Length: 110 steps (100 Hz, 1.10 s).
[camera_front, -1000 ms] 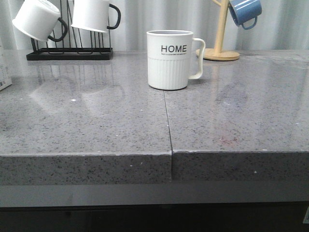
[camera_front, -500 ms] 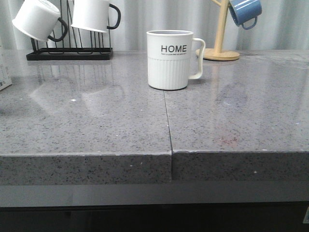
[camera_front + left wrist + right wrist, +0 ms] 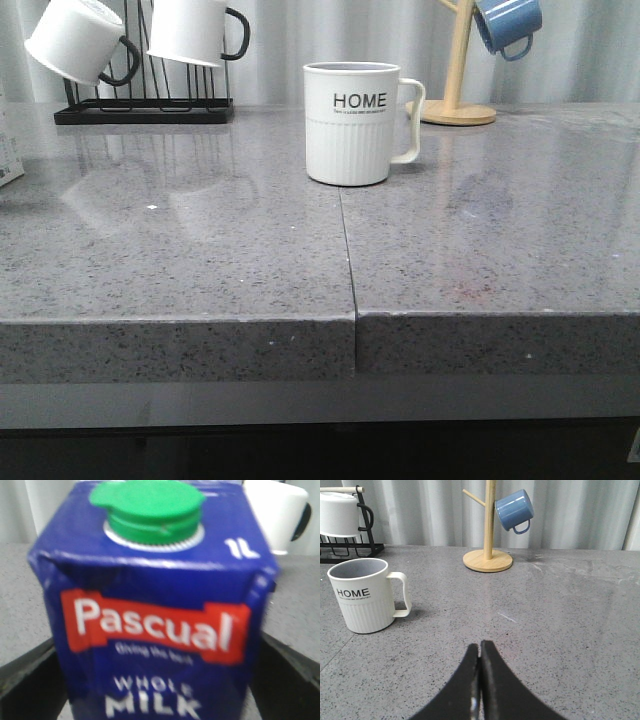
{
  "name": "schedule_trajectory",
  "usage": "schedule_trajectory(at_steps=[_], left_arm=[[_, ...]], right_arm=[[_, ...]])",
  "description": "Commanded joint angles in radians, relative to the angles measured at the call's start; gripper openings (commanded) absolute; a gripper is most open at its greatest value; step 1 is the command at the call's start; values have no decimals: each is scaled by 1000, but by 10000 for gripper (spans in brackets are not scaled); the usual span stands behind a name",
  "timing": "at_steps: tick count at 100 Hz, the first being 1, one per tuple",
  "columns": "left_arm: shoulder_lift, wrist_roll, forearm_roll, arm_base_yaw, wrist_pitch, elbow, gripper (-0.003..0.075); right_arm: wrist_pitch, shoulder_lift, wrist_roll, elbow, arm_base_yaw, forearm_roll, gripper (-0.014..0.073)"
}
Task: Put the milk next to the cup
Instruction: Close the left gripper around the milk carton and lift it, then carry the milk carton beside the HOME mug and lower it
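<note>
Nothing much has shifted in the front view since a second ago; the cup stands mid-table. Close before my left pincer the milk fills the space between its fingers, though contact is unclear. My right pincer hangs clenched, empty.

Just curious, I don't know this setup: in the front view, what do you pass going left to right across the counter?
Milk carton edge → black rack with two white mugs → HOME cup → wooden stand → blue mug.
</note>
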Motion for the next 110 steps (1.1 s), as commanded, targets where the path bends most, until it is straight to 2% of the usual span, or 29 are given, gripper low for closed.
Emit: schedule_trajectory(at_steps=[1,17,29,36,55,62,84,110], left_arm=[[3,3,3,19,-85,-64,630],[54,3,13,29,-71,-103,624],[83,3,57,29,-61,-123,568],[87,3,57,29,-55,-126,498],[87,3,57,29,-59,-132,246],[87,3,57,29,-55,-134,190],[49,3,57,25,-34,-155,181],[-35,3,57,25,93,-225,181]], right_arm=[[-78,2,-1,-27,-4,-9,-120],[-78,2,-1,-27,-4,-9,-120],[-78,2,-1,-27,-4,-9,-120],[-78,2,-1,-27,-4,-9,-120],[-78,2,-1,-27,-4,-9,-120],[-78,2,-1,-27,-4,-9,-120],[-78,2,-1,-27,-4,-9,-120],[-78,2,-1,-27,-4,-9,-120]])
